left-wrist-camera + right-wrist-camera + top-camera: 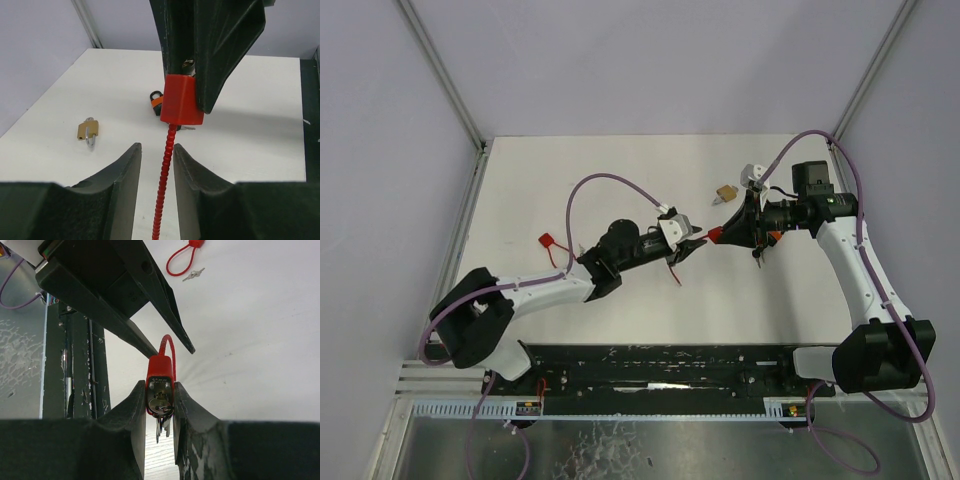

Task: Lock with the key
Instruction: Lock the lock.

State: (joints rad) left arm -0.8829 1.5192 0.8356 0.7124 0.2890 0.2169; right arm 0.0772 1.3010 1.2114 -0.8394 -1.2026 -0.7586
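A red cable lock [160,371] hangs above the table, and my right gripper [160,388] is shut on its body. A silver key [162,409] sits in the keyhole on the face turned toward the wrist camera, with spare keys dangling from its ring. From the body [181,100] the red ribbed cable [164,180] runs down between the fingers of my left gripper [156,148]. Its jaws stand open, close on either side of the cable with a narrow gap each side. In the top view the two grippers, left [698,243] and right [720,235], meet at the table's middle.
A brass padlock [725,192] lies behind the grippers; it shows too in the left wrist view [88,131]. A small black-and-orange padlock [157,101] lies beyond the red body. A second red cable lock [548,242] with a loose key [193,274] lies to the left.
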